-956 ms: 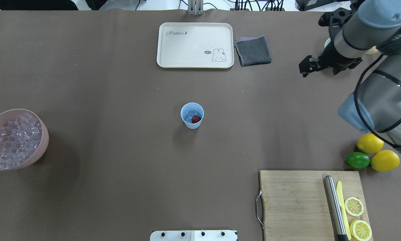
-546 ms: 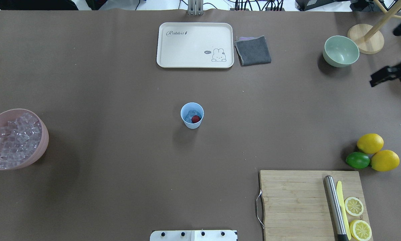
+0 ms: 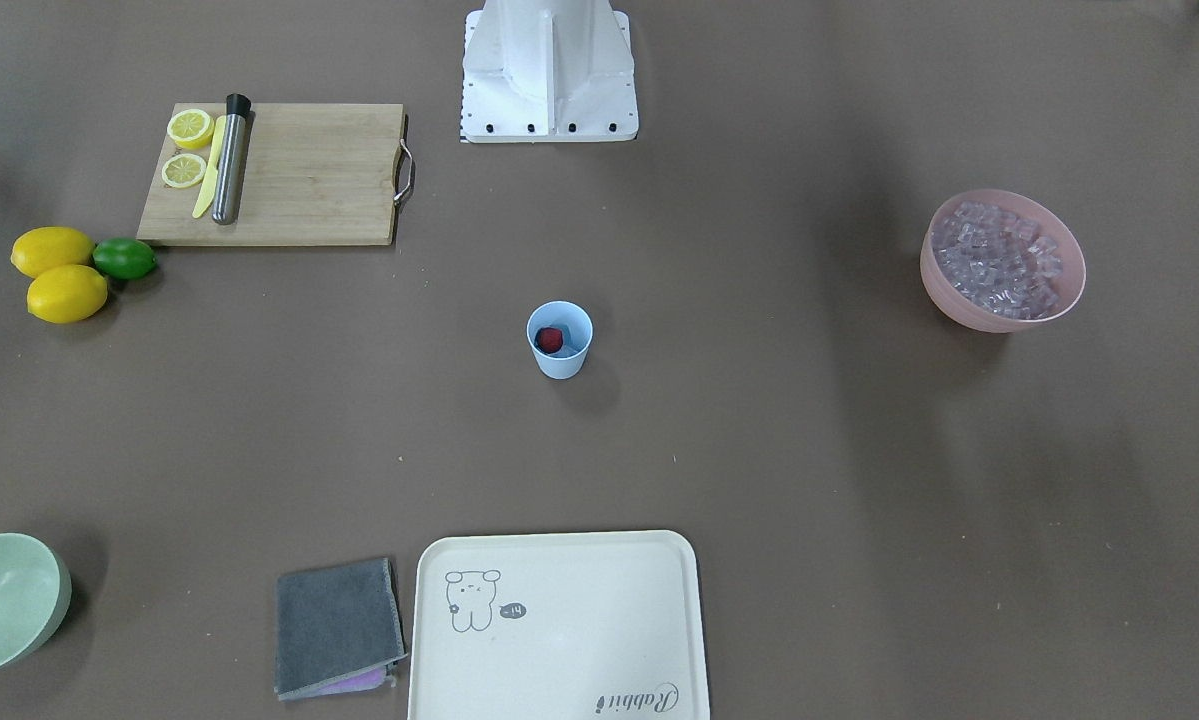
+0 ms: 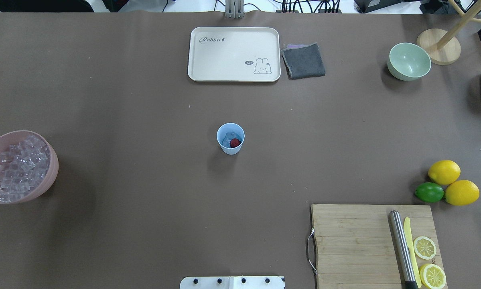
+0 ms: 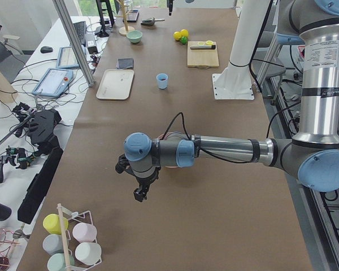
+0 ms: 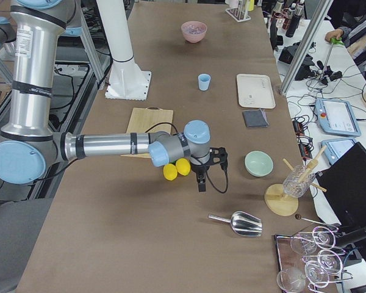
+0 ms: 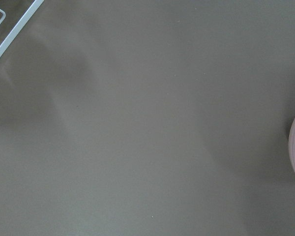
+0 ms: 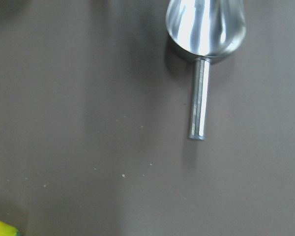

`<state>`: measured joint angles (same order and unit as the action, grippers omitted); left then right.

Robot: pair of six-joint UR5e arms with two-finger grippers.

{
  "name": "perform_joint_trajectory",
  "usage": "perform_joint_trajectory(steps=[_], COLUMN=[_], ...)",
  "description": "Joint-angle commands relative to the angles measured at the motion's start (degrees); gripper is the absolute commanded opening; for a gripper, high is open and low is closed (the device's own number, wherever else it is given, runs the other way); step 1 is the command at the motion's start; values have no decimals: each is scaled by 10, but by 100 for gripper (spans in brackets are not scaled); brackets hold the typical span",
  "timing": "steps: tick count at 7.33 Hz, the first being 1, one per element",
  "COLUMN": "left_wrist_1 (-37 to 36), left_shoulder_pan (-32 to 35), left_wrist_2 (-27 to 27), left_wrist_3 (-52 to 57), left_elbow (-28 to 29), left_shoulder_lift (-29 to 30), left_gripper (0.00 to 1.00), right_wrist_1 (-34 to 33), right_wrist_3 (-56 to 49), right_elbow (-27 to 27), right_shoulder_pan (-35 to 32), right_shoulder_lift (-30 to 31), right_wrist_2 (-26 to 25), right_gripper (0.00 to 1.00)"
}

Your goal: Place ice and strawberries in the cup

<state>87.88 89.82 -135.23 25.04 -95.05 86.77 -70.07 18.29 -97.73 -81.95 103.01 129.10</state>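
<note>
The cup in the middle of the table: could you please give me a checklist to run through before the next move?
1. Cup standing upright: ok.
2. Strawberry inside the cup: ok.
3. Ice inside the cup, beside the strawberry: ok.
4. Nothing hanging over the cup in the overhead view: ok.
5. Scoop lying down, apart from the right gripper: ok.
6. Left gripper and right gripper open: cannot tell, as each shows in a side view only.
</note>
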Motion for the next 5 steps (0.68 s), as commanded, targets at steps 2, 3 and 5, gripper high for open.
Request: perform_joint_trajectory(steps=[2,3,5], left_wrist_1=[6,6,6], left_shoulder_pan=[-1,-2,-3], left_wrist_2=[0,1,1], left_wrist_3=[0,0,-1], left_elbow=[0,1,5], left_shoulder_lift=[-4,-5,-6], left_gripper=[98,98,98], right_wrist_1=[-205,-240,-272], right_wrist_3=[-23,-120,-189], right_elbow=[-48,-52,-60], right_shoulder_pan=[-46,-78,-67], right_shoulder_lift=[-27,-27,-43], right_wrist_2=[4,4,-56], right_gripper=[100,100,100])
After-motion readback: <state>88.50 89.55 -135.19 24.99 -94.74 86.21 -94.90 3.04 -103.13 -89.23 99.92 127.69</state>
